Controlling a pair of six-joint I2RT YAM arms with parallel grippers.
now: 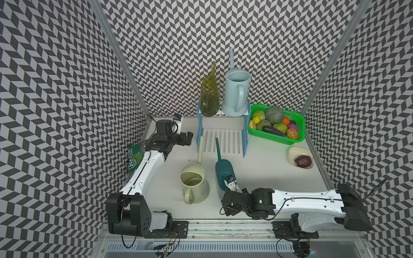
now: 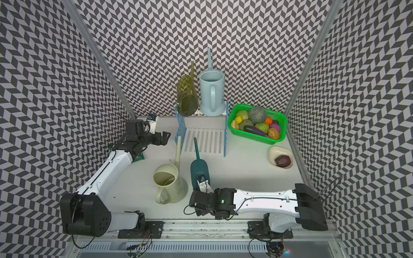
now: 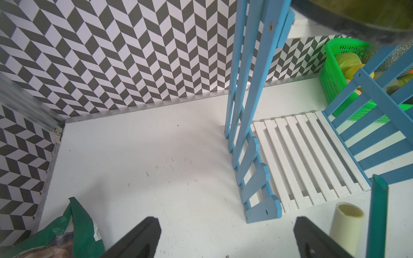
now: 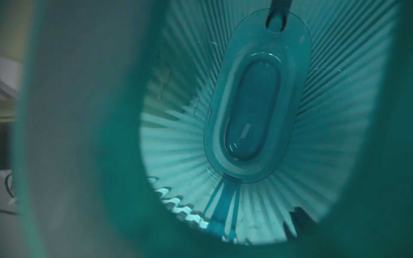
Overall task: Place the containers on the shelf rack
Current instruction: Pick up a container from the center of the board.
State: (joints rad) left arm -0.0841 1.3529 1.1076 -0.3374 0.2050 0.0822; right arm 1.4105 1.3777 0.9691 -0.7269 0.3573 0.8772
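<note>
We see the translucent olive-green plastic watering can [image 1: 209, 98] and the pale blue one [image 1: 234, 93] on the top tier of the white-slatted, blue-sided shelf rack [image 1: 225, 143]. The cream can [image 1: 196, 185] and dark teal can [image 1: 222, 167] sit on the table [image 1: 257, 178] before it. Our right gripper [image 1: 226, 188] meets the teal can's mouth, likely for a rim grasp; we cannot tell if it has closed. Our left gripper [image 3: 225, 225] gapes empty beside the rack.

White block lettering ran down the green chip bag [image 1: 134, 161], partly hidden behind the left arm [image 1: 146, 170] in a top view; only a leading capital R was legible; a faint mark on the cream watering can [image 2: 177, 186] was too small to read.
</note>
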